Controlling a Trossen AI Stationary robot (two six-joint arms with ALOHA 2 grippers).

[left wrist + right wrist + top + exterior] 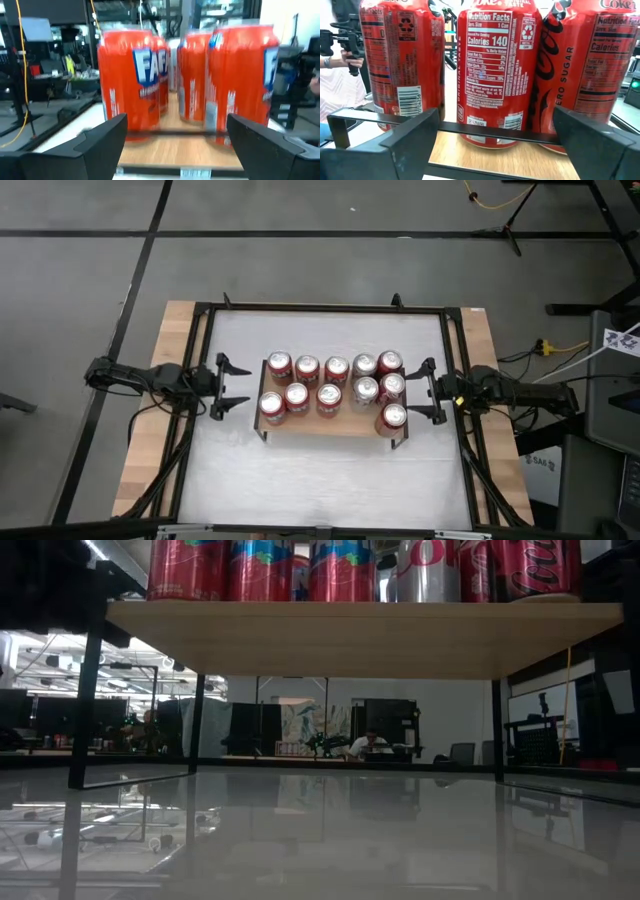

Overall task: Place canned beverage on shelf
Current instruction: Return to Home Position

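Observation:
Several canned beverages [330, 385], red and silver, stand upright in two rows on the shelf [330, 426], a low light wooden plank on thin black legs in the middle of the white table top. In the low view the plank [360, 638] shows from below, with the cans' bases [345, 570] on it. My left gripper [233, 386] hovers open off the shelf's left end, facing two red cans [131, 75]. My right gripper [430, 391] hovers open off the shelf's right end, facing three red cans [497, 70]. Neither has anything between its fingers.
A black frame [320, 308] borders the white surface, with wooden table strips [150, 420] outside it on the left and right. White table [320, 490] lies bare between the shelf and the near edge. A person's hand [340, 45] shows beyond the table in the right wrist view.

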